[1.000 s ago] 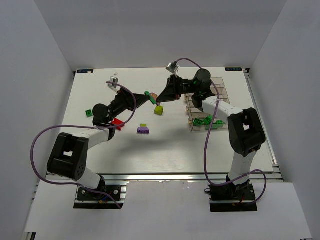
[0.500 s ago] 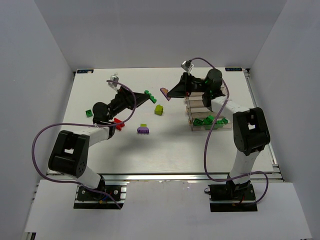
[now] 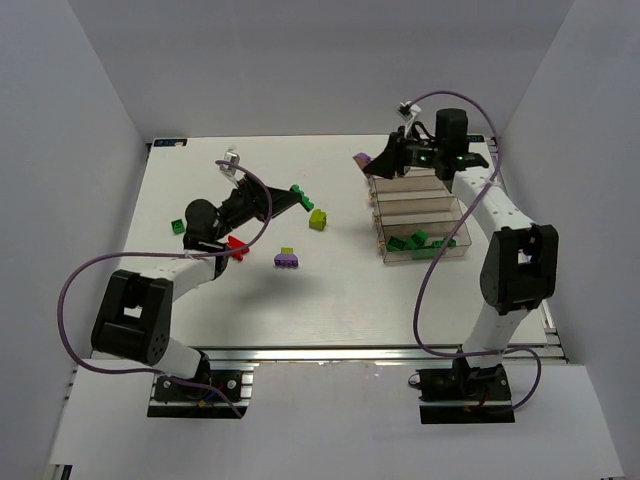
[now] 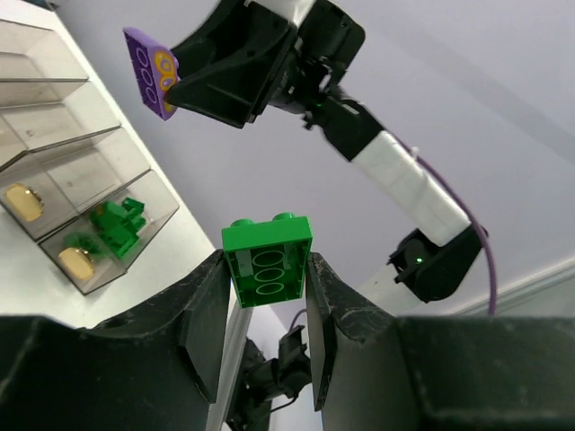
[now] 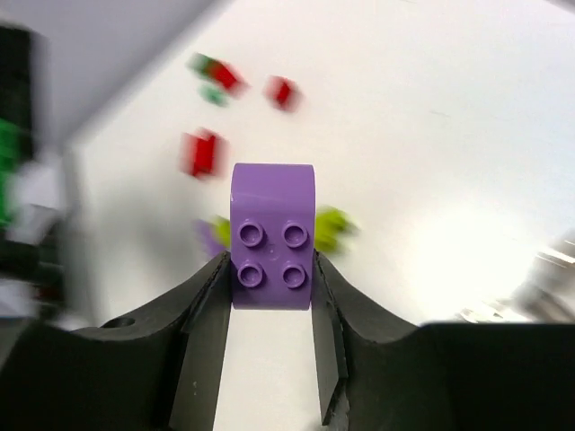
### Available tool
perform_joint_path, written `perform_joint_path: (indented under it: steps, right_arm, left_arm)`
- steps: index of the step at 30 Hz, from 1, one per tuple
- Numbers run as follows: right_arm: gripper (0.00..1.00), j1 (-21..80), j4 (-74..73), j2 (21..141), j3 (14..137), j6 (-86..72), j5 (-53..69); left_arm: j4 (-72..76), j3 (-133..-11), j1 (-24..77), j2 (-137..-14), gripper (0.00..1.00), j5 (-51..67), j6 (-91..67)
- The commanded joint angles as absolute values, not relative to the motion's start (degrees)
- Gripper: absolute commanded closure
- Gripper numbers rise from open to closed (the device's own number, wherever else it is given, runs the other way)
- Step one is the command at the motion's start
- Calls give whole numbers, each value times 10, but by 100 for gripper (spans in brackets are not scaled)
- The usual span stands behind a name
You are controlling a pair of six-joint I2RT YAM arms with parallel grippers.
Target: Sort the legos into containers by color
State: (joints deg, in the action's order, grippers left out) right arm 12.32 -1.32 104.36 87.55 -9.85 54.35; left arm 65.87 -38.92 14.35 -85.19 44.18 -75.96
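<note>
Purple plastic brick (image 5: 272,224) sits pinched between the two black fingers of the right pincer (image 5: 269,278), which is closed part-way around it. It hangs in the air over the far side of the white worktop (image 3: 300,300), just beside the far left corner of the row of four clear plastic bins (image 3: 415,215). The bins lie to the right of the brick and toward the near edge. Each bin is long from left to right, and they line up one behind the other. I think the next move is a small slide to the right, over a bin, and then letting go. The brick's bumps face the wrist camera. Its long side lies crosswise to the way the fingers point. The right arm is much nearer to the bins.

The left pincer (image 4: 265,278) holds a small green plastic brick (image 4: 268,256) the same way. It is in the air near the middle of the worktop, well apart from the bins. The bin closest to the near edge (image 3: 395,252) has green bricks (image 3: 410,242) in it.
</note>
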Motion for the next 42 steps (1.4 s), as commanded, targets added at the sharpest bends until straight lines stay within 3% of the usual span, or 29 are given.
perform_joint_path:
  steps: [1,10,22,28,33,42]
  right_arm:
    - [100,91,-279,1012,897,264,410]
    - [100,59,-370,1006,853,612,311]
    - [100,58,-374,1069,882,739,263]
    - [95,58,-381,1087,885,749,258]
    - [83,58,-369,1096,882,745,253]
    - [51,58,-362,1109,889,727,237]
  left_arm:
    - [596,-395,144,-816,97,446,-716]
    - [433,-439,181,-794,97,433,-612]
    - [425,-434,218,-798,97,410,-604]
    - [419,-434,223,-798,97,406,-601]
    - [410,-443,227,-804,96,407,-597]
    - [389,-465,241,-818,97,403,-582]
